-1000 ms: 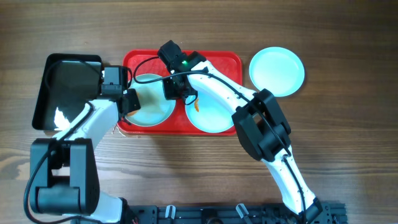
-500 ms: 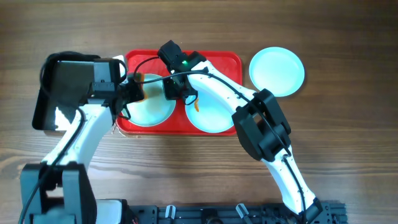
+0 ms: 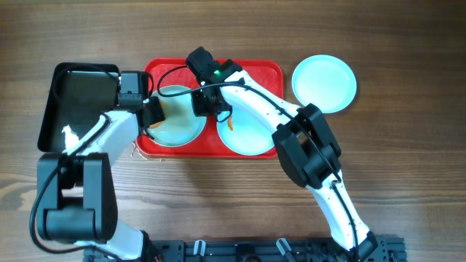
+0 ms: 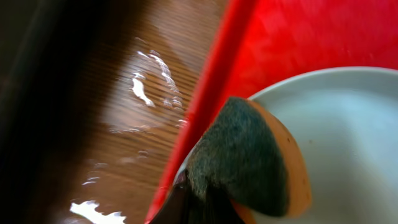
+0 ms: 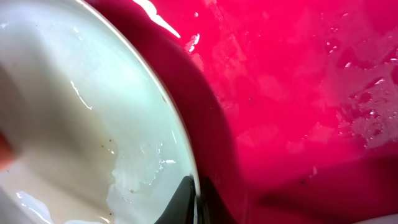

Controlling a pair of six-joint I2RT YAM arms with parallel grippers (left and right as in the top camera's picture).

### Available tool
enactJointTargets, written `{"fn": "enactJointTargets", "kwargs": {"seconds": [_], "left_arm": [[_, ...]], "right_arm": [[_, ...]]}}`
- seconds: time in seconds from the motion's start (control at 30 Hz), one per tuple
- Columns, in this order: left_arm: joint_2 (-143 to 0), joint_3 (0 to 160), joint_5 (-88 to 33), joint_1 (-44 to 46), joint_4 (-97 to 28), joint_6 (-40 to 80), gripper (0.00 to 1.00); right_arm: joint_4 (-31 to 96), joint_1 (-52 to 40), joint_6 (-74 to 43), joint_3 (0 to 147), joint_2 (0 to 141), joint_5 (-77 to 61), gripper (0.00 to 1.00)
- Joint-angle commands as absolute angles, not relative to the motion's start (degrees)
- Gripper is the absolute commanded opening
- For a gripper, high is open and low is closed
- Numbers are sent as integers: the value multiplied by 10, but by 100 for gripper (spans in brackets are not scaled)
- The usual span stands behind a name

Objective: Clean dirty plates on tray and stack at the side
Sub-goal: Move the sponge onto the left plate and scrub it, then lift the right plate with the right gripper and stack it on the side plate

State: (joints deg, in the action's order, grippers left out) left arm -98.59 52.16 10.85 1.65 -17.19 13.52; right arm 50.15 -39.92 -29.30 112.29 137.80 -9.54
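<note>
Plate pinched by right end effector; left end effector pinches sponge.

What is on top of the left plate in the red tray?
A green-and-orange sponge is held by the left end effector over the left plate near its rim; whatever lies beneath the sponge is covered.

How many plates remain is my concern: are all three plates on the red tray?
No, the left plate and middle plate lie on the red tray, but the third plate sits on the wooden table beside it.
</note>
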Motion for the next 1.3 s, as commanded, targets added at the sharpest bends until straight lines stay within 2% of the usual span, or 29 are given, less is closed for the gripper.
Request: {"fn": "enactJointTargets", "kwargs": {"seconds": [0.0,0.1,0.2,0.4,0.5,0.63,0.83,0.93,1.07,1.27], "left_arm": [[-898,518,256,8,-164,122,4],[-840,518,227,9,-148,122,4],[-788,518,144,9,-144,122,4],[-754,518,65,8,-153,145,4],[-757,518,16,8,-168,146,4],[-764,518,-81,8,-170,145,4],[-785,518,-85,8,-184,145,4],[-788,518,-85,9,-194,145,4],[-788,518,-89,9,-194,145,4],[-789,518,-122,9,-200,139,4]], "right_arm": [[515,-393,-285,1102,1411,-45,4],[515,-393,-284,1103,1411,-43,4],[515,-393,-269,1115,1411,-42,4],[542,-379,-212,1182,1380,-4,4],[566,-375,-174,1213,1345,89,4],[556,-383,-60,1218,1288,277,4],[532,-407,44,1218,1256,504,4],[519,-421,67,1218,1256,577,4],[489,-447,107,1218,1256,607,4],[392,-477,189,1218,1256,735,4]]}}
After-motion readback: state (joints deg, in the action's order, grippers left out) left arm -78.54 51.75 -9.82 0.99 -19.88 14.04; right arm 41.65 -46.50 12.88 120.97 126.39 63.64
